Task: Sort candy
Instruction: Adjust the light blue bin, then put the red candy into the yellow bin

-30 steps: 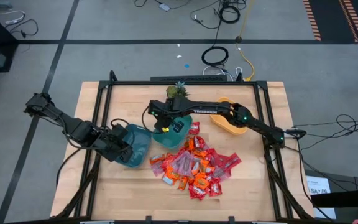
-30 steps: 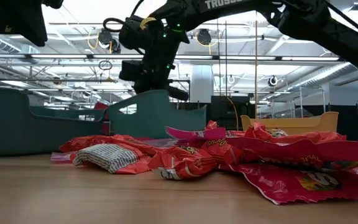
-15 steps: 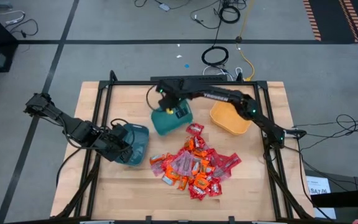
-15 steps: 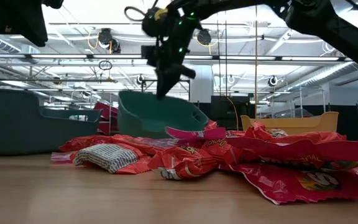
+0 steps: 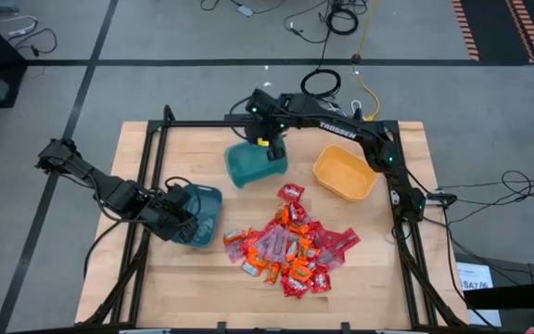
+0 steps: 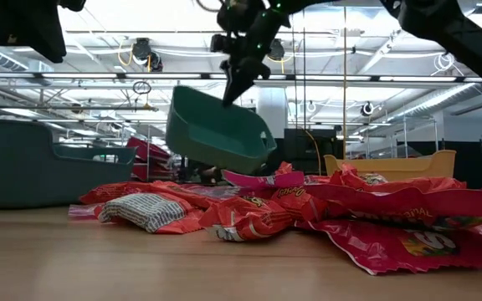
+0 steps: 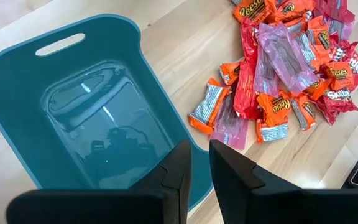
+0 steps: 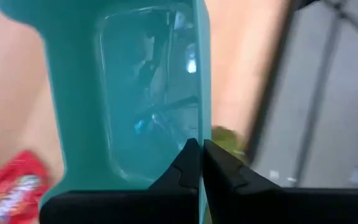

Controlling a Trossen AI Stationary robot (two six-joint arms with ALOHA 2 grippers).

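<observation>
The candy [image 5: 290,246] lies in a loose heap of red, orange and pink wrappers on the wooden table, also in the low view [image 6: 308,209]. My right gripper [image 5: 269,139] is at the far middle of the table, shut on a green-teal bin [image 5: 256,165] that hangs tilted above the table [image 6: 220,130]. My left gripper [image 5: 185,223] is at the left, part open above a blue bin [image 5: 200,213] whose base rests on the table [image 6: 23,167]. Nothing shows inside the blue bin [image 7: 98,124]. My left gripper hovers well above the blue bin's rim [image 7: 180,134], holding nothing. It comes slanting down from the table's left. My right gripper pinches the green-teal bin's wall at its upper rim [image 8: 202,134], one finger on each side. It comes slanting down from above. The bin hangs tilted below the fingers [image 6: 228,96], clear of the table.
An orange bin [image 5: 344,174] stands at the far right, next to the lifted bin. A small green plant [image 8: 225,138] shows just beyond the lifted bin's wall. Bare wood lies along the near edge [image 5: 193,288]. A black frame [image 5: 156,167] runs round the table.
My right gripper has risen and gone toward the table's far edge and a little right, rolling as it went. The green-teal bin has come with it: it stood next to the candy heap and now hangs tilted, clear of the table.
</observation>
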